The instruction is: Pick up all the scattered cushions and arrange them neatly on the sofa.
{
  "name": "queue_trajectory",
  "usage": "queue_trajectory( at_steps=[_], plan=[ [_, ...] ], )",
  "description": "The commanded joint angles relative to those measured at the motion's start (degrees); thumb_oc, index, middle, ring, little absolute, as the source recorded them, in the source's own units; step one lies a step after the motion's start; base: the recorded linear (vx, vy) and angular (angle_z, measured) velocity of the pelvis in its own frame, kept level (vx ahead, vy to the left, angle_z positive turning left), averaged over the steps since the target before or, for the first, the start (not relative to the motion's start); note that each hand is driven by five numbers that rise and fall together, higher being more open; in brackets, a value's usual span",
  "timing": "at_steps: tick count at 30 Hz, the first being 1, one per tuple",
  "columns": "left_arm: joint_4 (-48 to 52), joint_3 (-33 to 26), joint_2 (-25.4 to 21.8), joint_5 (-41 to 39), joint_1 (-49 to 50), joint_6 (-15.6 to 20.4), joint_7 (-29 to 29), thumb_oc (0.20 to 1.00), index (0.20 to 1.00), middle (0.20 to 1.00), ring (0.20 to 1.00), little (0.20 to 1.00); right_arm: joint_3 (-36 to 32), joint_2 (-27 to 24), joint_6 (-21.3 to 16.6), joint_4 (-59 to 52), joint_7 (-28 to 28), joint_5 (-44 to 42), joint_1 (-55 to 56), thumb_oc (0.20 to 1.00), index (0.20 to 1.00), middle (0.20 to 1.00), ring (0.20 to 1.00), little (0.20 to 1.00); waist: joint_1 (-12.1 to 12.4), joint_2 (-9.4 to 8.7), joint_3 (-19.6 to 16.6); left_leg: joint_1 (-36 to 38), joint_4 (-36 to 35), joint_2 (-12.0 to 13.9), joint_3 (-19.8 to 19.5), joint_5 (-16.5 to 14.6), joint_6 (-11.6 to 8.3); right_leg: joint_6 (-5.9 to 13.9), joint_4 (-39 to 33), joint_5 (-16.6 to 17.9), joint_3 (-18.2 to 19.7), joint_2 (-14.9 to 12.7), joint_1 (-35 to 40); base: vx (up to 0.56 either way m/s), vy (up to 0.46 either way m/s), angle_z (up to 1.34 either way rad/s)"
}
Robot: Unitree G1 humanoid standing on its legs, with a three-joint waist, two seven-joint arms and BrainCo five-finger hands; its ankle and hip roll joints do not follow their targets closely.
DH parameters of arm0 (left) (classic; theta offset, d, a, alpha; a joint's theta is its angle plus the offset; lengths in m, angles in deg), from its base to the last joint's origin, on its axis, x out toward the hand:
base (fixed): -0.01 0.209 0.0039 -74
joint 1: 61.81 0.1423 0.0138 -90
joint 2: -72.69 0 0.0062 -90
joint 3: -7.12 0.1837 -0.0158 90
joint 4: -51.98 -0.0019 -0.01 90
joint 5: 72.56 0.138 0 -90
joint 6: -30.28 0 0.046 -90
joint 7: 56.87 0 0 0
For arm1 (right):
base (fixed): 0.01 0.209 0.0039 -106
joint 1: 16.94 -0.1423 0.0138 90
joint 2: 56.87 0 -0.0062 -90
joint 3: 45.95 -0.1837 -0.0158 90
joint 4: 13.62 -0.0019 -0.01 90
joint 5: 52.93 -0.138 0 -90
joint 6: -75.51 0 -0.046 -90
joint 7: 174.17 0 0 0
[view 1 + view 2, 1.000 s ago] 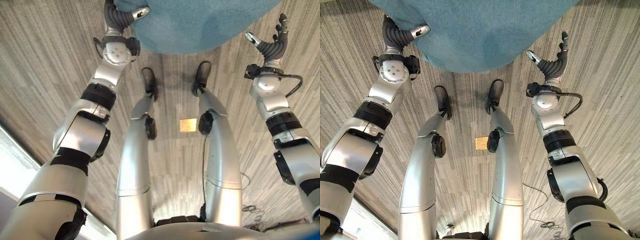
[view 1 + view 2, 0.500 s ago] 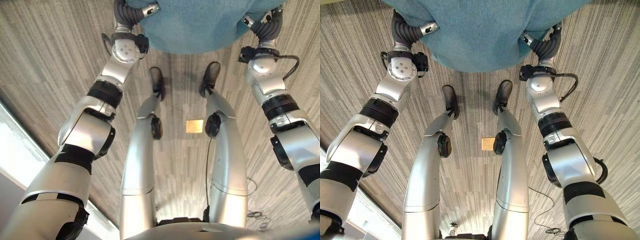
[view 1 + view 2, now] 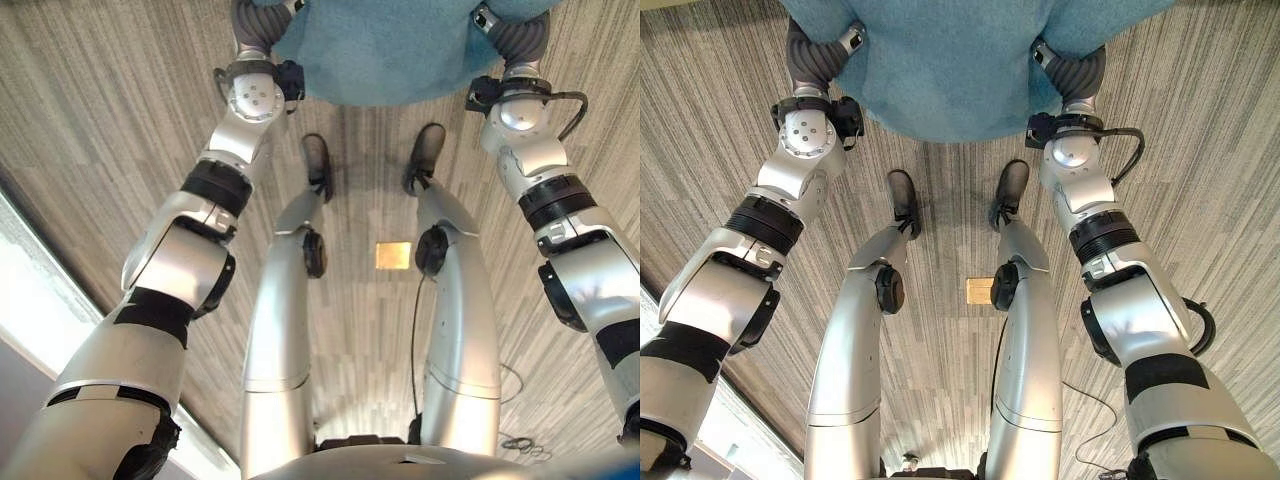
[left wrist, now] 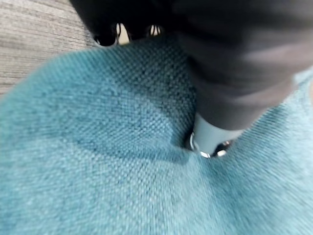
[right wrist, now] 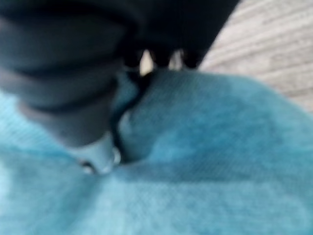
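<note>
Left hand (image 3: 820, 55), right hand (image 3: 1065, 62) gripping teal cushion (image 3: 950, 65), striped grey carpet (image 3: 1200, 180)

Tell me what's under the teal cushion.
Striped grey floor shows beneath the teal cushion. Left robot hand and right robot hand grip its edges, thumbs dug in; their fingers beneath are covered.

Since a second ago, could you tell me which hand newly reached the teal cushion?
The right hand: open and apart then, it now pinches the teal cushion; the left hand already touched it.
</note>
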Motion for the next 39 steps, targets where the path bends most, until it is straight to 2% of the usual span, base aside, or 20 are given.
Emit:
queue_trajectory(
  at_steps=[1,8,14,16,17,18,19,24,25,26,27,31,32,37,39],
  plan=[
    [5.9,-2.4,2.7,-2.1,4.3,7.1,-1.0,0.200,0.200,0.200,0.200,0.200,4.5,7.2,-6.9,-7.6,3.4,1.3,-0.3,0.200,0.200,0.200,0.200,0.200,-1.1,2.76,-8.7,0.1,-1.5,-2.7,-9.0,-3.2,-1.55,5.41,1.3,-3.4,0.0,1.4,3.0,0.00,0.000,0.00],
    [10.4,-4.7,2.9,-0.6,8.5,7.9,-1.8,0.200,0.200,0.200,0.200,0.200,0.4,4.9,-7.7,-11.1,4.1,2.2,4.6,0.200,0.200,0.200,0.200,0.200,-1.6,3.00,-11.0,3.6,-4.8,-2.4,-9.2,-2.7,-1.93,5.43,-1.0,-3.4,-0.9,1.6,6.6,-0.01,-0.006,0.01],
    [15.8,-6.4,5.1,2.3,16.3,7.8,-4.2,0.200,0.200,0.200,0.200,0.200,-4.2,5.4,-8.4,-15.0,4.7,3.5,12.3,0.200,0.200,0.200,0.200,0.200,-2.0,3.37,-11.3,14.1,-11.1,-2.3,-9.5,-2.2,-2.51,5.57,-6.4,-2.8,-2.2,1.3,16.7,-0.02,-0.016,0.05],
    [17.8,-6.6,6.1,3.9,19.8,7.6,-5.1,0.200,0.200,0.200,0.200,0.200,-5.5,6.0,-8.4,-16.9,4.9,4.8,15.9,0.200,0.200,0.200,0.200,0.200,-2.2,3.37,-11.2,18.4,-13.1,-2.1,-9.8,-2.1,-2.96,5.59,-8.3,-2.6,-2.5,1.1,20.8,-0.04,-0.045,0.03],
    [19.8,-6.5,6.9,6.1,23.9,7.7,-6.0,0.200,0.200,0.200,0.200,0.200,-6.8,6.5,-8.5,-19.6,5.6,6.2,20.7,0.200,0.200,0.200,0.200,0.200,-2.5,3.24,-11.4,24.7,-16.0,-2.0,-10.2,-2.1,-3.52,5.62,-11.7,-1.8,-3.0,0.5,26.9,-0.05,-0.045,0.04],
    [19.9,-6.5,6.9,6.1,24.1,7.7,-6.0,0.200,0.200,0.200,0.200,0.200,-6.8,6.5,-8.5,-19.8,5.5,6.2,21.0,0.200,0.200,0.200,0.200,0.200,-2.5,3.23,-11.2,25.2,-16.2,-2.0,-10.2,-2.1,-3.53,5.62,-11.9,-1.8,-3.0,0.5,27.3,-0.03,-0.050,0.04],
    [22.5,-6.6,7.1,7.4,27.0,7.9,-6.6,0.200,0.200,0.200,0.200,0.200,-7.9,6.8,-8.8,-21.9,5.7,7.3,24.3,0.200,0.200,0.200,0.200,0.200,-2.6,3.14,-11.8,29.5,-18.1,-2.1,-10.4,-2.1,-3.91,5.72,-14.1,-1.4,-3.2,0.1,31.3,0.00,0.000,0.00],
    [27.9,-6.6,6.5,10.3,34.3,8.2,-8.5,0.200,0.200,0.200,0.200,0.200,-9.5,7.5,-8.5,-24.9,6.7,9.6,32.3,0.200,0.200,0.200,0.200,0.200,-2.8,2.59,-13.0,40.8,-21.8,-2.2,-10.5,-2.5,-4.29,5.74,-19.2,-0.8,-4.2,-0.2,42.3,0.01,-0.007,0.04],
    [28.0,-6.6,6.5,10.3,34.6,8.1,-8.5,0.200,0.200,0.200,0.200,0.200,-9.5,7.5,-8.5,-25.1,6.7,9.7,32.5,0.200,0.200,0.200,0.200,0.200,-2.8,2.57,-12.8,41.2,-22.0,-2.1,-10.5,-2.4,-4.30,5.74,-19.4,-0.7,-4.3,-0.2,42.7,-0.03,0.010,-0.04],
    [29.7,-6.6,6.2,10.6,37.5,8.2,-9.9,0.200,0.200,0.200,0.200,0.200,-9.8,7.7,-8.0,-26.3,7.7,10.3,35.6,0.200,0.200,0.200,0.200,0.200,-3.0,2.17,-12.9,45.9,-24.2,-2.3,-10.2,-0.6,-4.28,5.46,-22.0,1.3,-4.9,-0.6,47.1,-0.02,0.017,-0.06],
    [30.2,-6.4,6.0,10.8,38.8,8.2,-10.4,0.200,0.200,0.200,0.200,0.200,-9.8,7.5,-7.8,-26.9,8.1,10.5,37.0,0.200,0.200,0.200,0.200,0.200,-3.1,2.00,-13.0,48.2,-24.4,-2.3,-10.0,-0.7,-4.39,5.36,-23.1,1.3,-5.0,-0.6,49.8,0.01,0.000,-0.04],
    [32.0,-6.4,6.0,10.8,44.6,8.2,-11.9,0.200,0.200,0.200,0.200,0.200,-10.2,7.7,-6.6,-29.0,9.9,11.6,43.3,0.200,0.200,0.200,0.200,0.200,-3.0,1.63,-13.2,58.7,-28.2,-1.7,-9.7,-0.5,-4.76,5.38,-26.5,1.1,-5.6,-0.2,59.9,0.10,-0.019,-0.08],
    [33.2,-6.4,6.4,10.5,47.9,8.0,-13.3,0.200,0.200,0.200,0.200,0.200,-10.7,8.0,-6.1,-30.3,10.9,12.7,46.7,0.200,0.200,0.200,0.200,0.200,-2.9,1.33,-13.8,63.3,-30.1,-1.4,-9.4,-0.4,-4.93,5.31,-28.1,0.7,-5.8,0.3,64.6,0.11,-0.032,-0.08],
    [34.1,-6.8,6.6,10.0,52.5,7.3,-14.4,0.200,0.200,0.200,0.200,0.200,-11.6,7.6,-4.9,-31.3,12.1,13.7,51.7,0.200,0.200,0.200,0.200,0.200,-3.3,0.89,-15.2,70.8,-33.6,-0.4,-9.0,0.5,-5.36,5.15,-31.7,0.5,-5.5,1.6,72.4,0.09,-0.046,0.00],
    [34.5,-7.4,6.4,10.1,55.3,6.7,-15.3,0.200,0.200,0.200,0.200,0.200,-12.4,7.2,-4.2,-31.8,12.7,14.8,55.2,0.200,0.200,0.200,0.200,0.200,-3.8,0.66,-16.5,75.3,-35.1,0.4,-8.4,0.3,-5.82,5.01,-34.6,-0.1,-4.6,3.3,77.6,0.11,-0.089,-0.04]
  ],
)
